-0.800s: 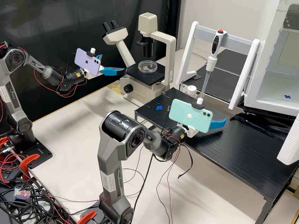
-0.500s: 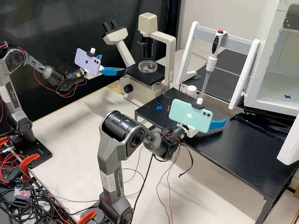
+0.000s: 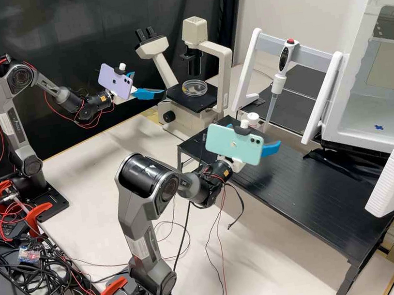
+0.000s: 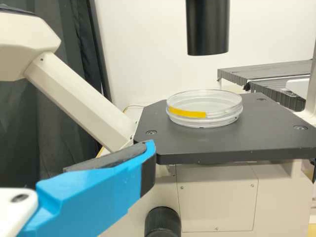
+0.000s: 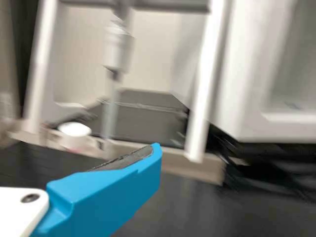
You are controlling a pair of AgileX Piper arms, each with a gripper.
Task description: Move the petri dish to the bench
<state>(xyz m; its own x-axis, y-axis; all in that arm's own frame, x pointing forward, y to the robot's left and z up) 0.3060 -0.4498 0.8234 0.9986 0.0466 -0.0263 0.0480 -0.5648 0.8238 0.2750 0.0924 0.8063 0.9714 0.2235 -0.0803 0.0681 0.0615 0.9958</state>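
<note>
The clear lidded petri dish (image 3: pixel 194 88), with a yellow strip on its side, rests on the microscope's black stage (image 3: pixel 185 101). Just left of that stage, my left gripper (image 3: pixel 148 83) holds its fingers apart, empty. In the left wrist view, the dish (image 4: pixel 205 109) lies flat on the stage beyond my left gripper (image 4: pixel 108 185), which does not touch it. Over the far-left part of the black bench (image 3: pixel 305 186) is my right gripper (image 3: pixel 270 148), partly behind its phone. The right wrist view shows my right gripper (image 5: pixel 113 190) open, a bare pad on its finger.
The microscope's black condenser (image 4: pixel 208 27) hangs above the dish. A white-capped bottle (image 3: pixel 253 119) and a pipette (image 3: pixel 278 82) on a white stand are behind the right gripper. An open white chamber (image 3: pixel 363 109) stands at the right.
My right gripper has shifted left and slightly back across the bench, and its phone now covers the blue cross mark. The left arm and the dish have kept still.
</note>
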